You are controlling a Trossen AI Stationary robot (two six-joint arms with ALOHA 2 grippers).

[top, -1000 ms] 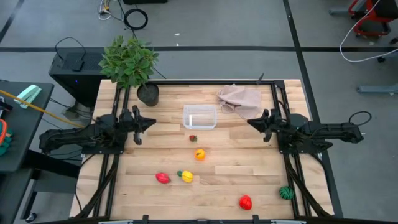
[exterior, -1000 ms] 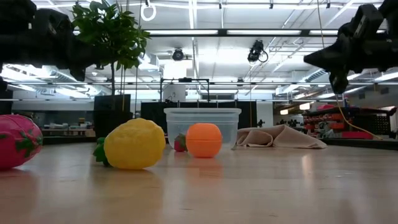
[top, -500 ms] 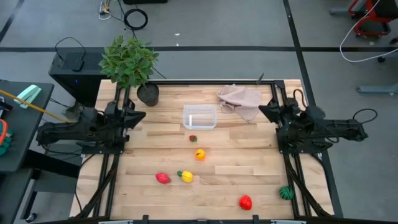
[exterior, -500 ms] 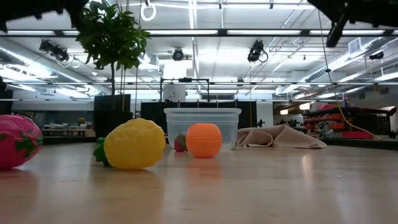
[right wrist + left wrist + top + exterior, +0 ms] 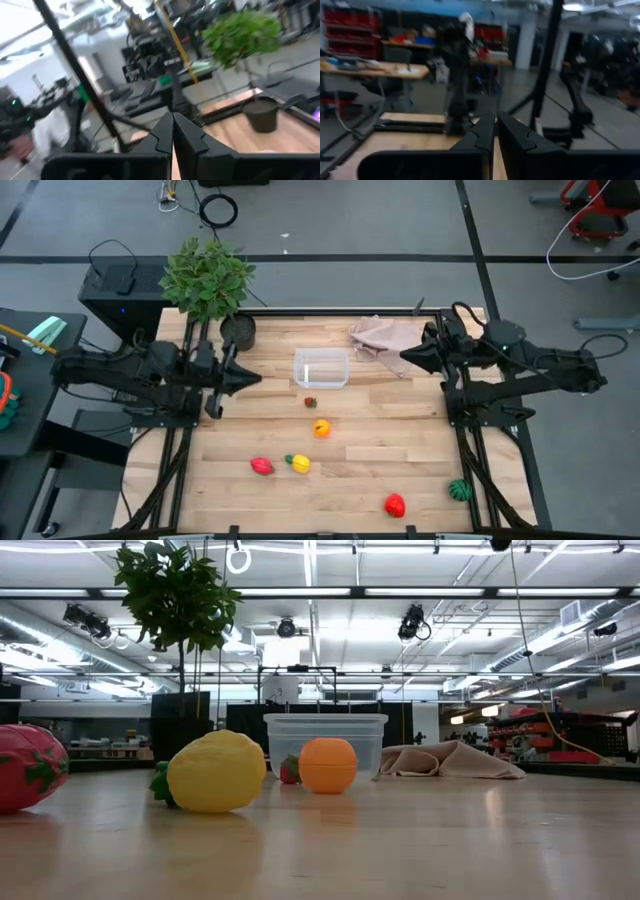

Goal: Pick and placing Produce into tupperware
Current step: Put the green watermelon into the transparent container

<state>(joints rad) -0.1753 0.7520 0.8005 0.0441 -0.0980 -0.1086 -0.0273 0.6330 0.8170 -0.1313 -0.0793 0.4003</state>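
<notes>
Both arms raised over the table's side edges, grippers closed.

The left gripper (image 5: 243, 377) hangs just inside the left edge, toward the far half, its arm stretching out past that edge; its fingers (image 5: 485, 131) are pressed together. The right gripper (image 5: 407, 357) sits near the far right corner, pointing inward, its fingers (image 5: 172, 131) meeting at the tips, empty.

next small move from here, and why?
Probably lower the left gripper toward the small red piece, the produce nearest the tupperware. Both grippers are shut, empty and raised, the right gripper beside the cloth. The tupperware looks empty, with all six pieces on the table.
</notes>
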